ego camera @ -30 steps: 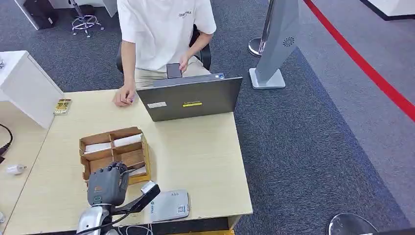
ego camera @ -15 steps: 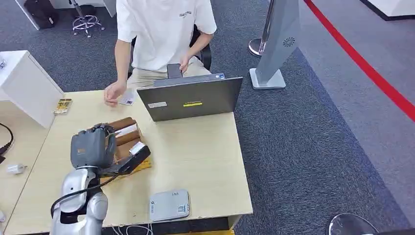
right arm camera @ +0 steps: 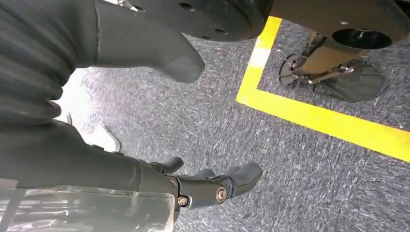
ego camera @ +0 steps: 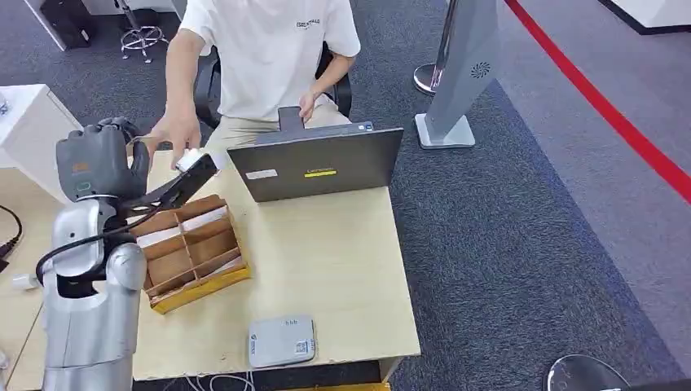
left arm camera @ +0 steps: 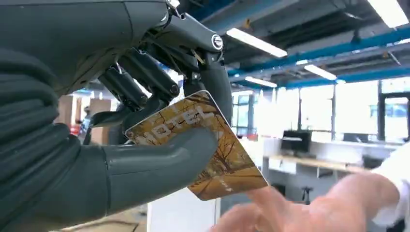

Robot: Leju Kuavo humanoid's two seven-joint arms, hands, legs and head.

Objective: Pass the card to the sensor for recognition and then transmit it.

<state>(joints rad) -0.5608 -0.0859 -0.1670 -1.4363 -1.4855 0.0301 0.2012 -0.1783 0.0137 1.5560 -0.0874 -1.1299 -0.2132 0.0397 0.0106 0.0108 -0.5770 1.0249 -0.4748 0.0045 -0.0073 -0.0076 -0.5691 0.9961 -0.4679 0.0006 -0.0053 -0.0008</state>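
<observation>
My left hand (ego camera: 98,163) is raised above the table's far left corner. In the left wrist view it pinches a golden-brown card (left arm camera: 208,145) between thumb and fingers (left arm camera: 145,82). A person's hand (ego camera: 175,130) reaches to just beside my left hand, and its fingertips (left arm camera: 309,208) are close under the card's free corner; whether they touch it I cannot tell. The grey-white sensor box (ego camera: 281,342) lies at the table's near edge. My right hand (right arm camera: 96,154) hangs over the carpet with thumb and fingers apart, holding nothing.
A wooden divided box (ego camera: 191,252) with white cards sits on the table below my left arm. A grey laptop (ego camera: 318,167) stands open toward the seated person. A white cabinet (ego camera: 33,138) is at the far left, and another card (ego camera: 104,176) lies beside it.
My left arm has lifted from the box near the table's front up toward the person with the card. The person's hand has risen from the table to meet my hand.
</observation>
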